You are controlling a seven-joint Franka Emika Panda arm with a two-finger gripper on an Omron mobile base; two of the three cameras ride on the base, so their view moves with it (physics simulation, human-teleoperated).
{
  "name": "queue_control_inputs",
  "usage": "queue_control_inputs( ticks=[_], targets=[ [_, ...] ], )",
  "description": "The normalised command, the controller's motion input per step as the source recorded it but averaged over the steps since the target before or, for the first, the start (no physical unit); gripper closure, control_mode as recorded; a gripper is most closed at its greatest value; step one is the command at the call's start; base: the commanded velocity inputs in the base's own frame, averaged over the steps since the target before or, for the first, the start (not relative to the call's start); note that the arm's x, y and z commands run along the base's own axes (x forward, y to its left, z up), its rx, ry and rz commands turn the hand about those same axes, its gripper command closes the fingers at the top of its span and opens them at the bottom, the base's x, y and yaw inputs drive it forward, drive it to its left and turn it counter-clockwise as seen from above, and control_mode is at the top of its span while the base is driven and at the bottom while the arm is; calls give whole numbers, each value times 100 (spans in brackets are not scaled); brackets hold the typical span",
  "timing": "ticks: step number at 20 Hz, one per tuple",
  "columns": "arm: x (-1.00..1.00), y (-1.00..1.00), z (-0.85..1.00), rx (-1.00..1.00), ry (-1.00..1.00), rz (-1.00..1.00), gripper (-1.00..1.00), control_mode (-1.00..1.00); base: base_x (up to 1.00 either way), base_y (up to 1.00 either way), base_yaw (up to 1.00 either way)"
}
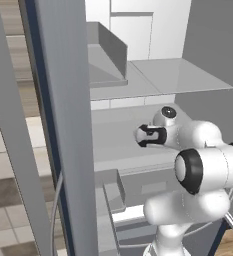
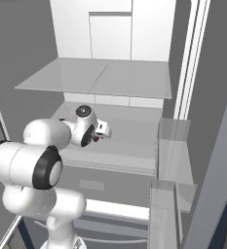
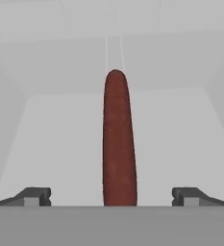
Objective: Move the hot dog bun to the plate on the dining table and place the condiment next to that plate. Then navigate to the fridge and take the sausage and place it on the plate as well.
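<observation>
Dark red-brown against pale grey, the sausage [image 3: 118,139] lies on a white fridge shelf [image 3: 180,139] straight ahead of the claw [image 3: 111,196], on the line midway between its two finger tips. In the hand view it runs lengthwise away from the claw, its near end level with the tips and its far end toward the back wall of the fridge [image 2: 110,34]. The claw is released, its jaws spread wide; one tip [image 3: 34,196] stands well to one side of the sausage and the other an equal way off on the other side, neither touching it. From the base views, the white arm [image 1: 198,165] reaches into the open fridge, with the claw [image 2: 101,132] just above the middle shelf [image 2: 129,141] and under a higher shelf [image 2: 105,78].
</observation>
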Motion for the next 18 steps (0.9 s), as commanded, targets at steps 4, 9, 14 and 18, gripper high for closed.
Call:
queue_control_inputs(
  ticks=[4, 9, 14, 18],
  targets=[
    [27, -2, -36, 0, 0, 0, -100, -100, 0, 0, 0],
    [14, 0, -27, 0, 0, 0, 100, -100, 0, 0, 0],
    [0, 0, -25, 0, 0, 0, 100, -100, 0, 0, 0],
    [-3, 0, -16, 0, 0, 0, 100, -100, 0, 0, 0]
  ],
)
